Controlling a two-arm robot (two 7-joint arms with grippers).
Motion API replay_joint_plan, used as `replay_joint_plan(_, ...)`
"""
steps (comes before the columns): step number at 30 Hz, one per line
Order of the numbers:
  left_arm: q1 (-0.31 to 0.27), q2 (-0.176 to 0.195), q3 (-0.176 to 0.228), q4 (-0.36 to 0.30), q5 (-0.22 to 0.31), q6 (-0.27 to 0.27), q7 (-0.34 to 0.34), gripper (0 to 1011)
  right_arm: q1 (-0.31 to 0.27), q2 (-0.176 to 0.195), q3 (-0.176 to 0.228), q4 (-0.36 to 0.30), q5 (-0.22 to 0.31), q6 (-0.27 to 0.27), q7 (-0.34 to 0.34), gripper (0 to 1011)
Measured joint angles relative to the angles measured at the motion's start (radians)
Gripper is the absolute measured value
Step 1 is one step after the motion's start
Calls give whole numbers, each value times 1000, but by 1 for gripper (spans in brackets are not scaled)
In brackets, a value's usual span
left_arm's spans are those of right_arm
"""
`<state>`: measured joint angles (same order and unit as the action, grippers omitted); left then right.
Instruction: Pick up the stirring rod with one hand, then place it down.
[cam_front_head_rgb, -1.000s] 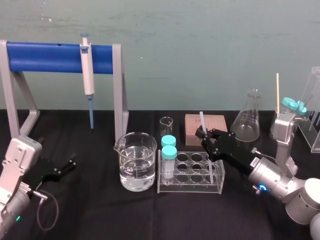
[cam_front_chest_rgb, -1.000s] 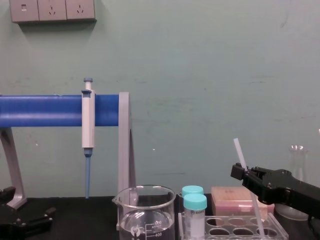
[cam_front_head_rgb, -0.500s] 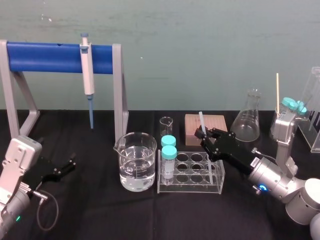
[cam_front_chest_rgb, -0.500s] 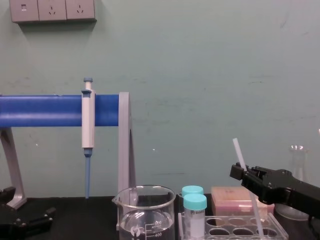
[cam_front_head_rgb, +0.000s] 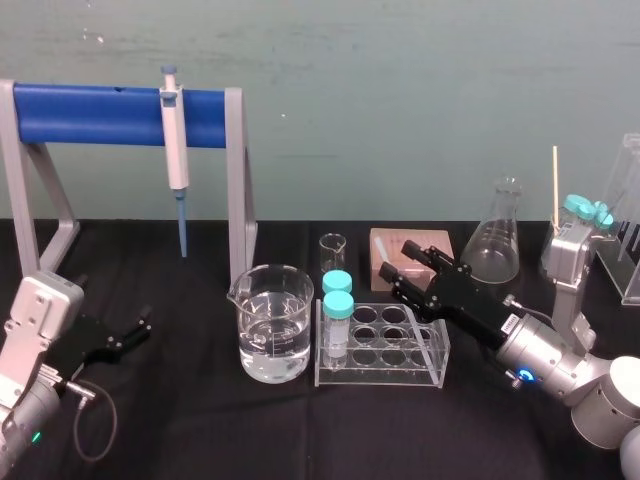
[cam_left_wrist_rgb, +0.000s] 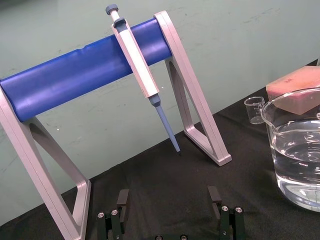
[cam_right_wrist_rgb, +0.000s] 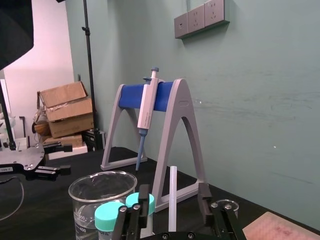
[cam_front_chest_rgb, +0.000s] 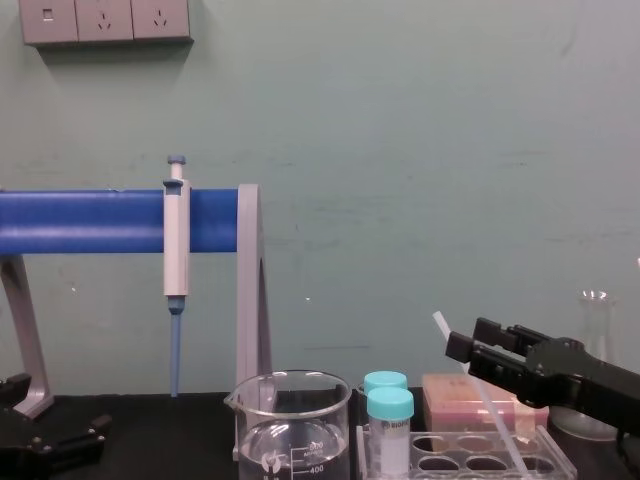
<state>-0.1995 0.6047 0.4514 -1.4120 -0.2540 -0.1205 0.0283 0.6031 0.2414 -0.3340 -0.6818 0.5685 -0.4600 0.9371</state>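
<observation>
Right claw (cam_front_head_rgb: 398, 262) hangs over the back-right part of the rack (cam_front_head_rgb: 380, 376), fingers spread wide, gripping nothing. Its arm comes in from 4 o'clock. Rod (cam_right_wrist_rgb: 172, 200) stands btw the two fingers, w/ a gap on each side in the right wrist view. Its lower end sits in a right-hand well of the rack, and its top leans toward 11 o'clock in the chest view. Can't tell exactly which well.

Around the rack, head view:
- Beaker (cam_front_head_rgb: 272, 325) of water sits just beside it at 9 o'clock.
- Two capped tubes (cam_front_head_rgb: 338, 305) stand in its left column.
- Pink block (cam_front_head_rgb: 380, 245) is at 12 o'clock, right behind the claw.
- Small beaker (cam_front_head_rgb: 333, 248) is at 11 o'clock.
- Flask (cam_front_head_rgb: 492, 245) is at 2 o'clock, apart from the claw tips.
- Pipette (cam_front_head_rgb: 176, 150) hangs on the blue stand (cam_front_head_rgb: 100, 113), far off at 10 o'clock.

Open room: bare tabletop (cam_front_head_rgb: 200, 420) runs from the rack's front edge toward 6 o'clock. There is also a wide strip btw the beaker and the left claw (cam_left_wrist_rgb: 168, 197). Tight spots are the block behind, and the tubes and beaker on the 9 o'clock side.

Left claw is parked low at 8 o'clock near the tabletop's left edge, fingers wide, nothing btw them.
</observation>
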Motion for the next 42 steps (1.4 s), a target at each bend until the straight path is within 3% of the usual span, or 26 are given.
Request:
replay_joint_plan(11, 0, 0, 0, 0, 0, 0, 0, 1000, 0, 0, 0, 0, 0, 0, 1, 930)
replay_joint_plan(15, 0, 0, 0, 0, 0, 0, 0, 1000, 0, 0, 0, 0, 0, 0, 1, 1004)
replay_joint_plan(19, 0, 0, 0, 0, 0, 0, 0, 1000, -11, 5, 5, -28, -8, -3, -22, 1003)
replay_joint_plan(26, 0, 0, 0, 0, 0, 0, 0, 1000, -73, 28, 33, -164, -48, -28, -149, 1003)
replay_joint_plan(31, 0, 0, 0, 0, 0, 0, 0, 1000, -128, 43, 64, -270, -102, -10, -293, 1003)
replay_joint_plan(32, 0, 0, 0, 0, 0, 0, 0, 1000, -146, 46, 76, -300, -120, 13, -348, 1003)
replay_joint_plan(38, 0, 0, 0, 0, 0, 0, 0, 1000, -198, 47, 117, -374, -162, 115, -504, 1003)
replay_joint_plan(42, 0, 0, 0, 0, 0, 0, 0, 1000, -234, 43, 149, -411, -179, 221, -609, 1003)
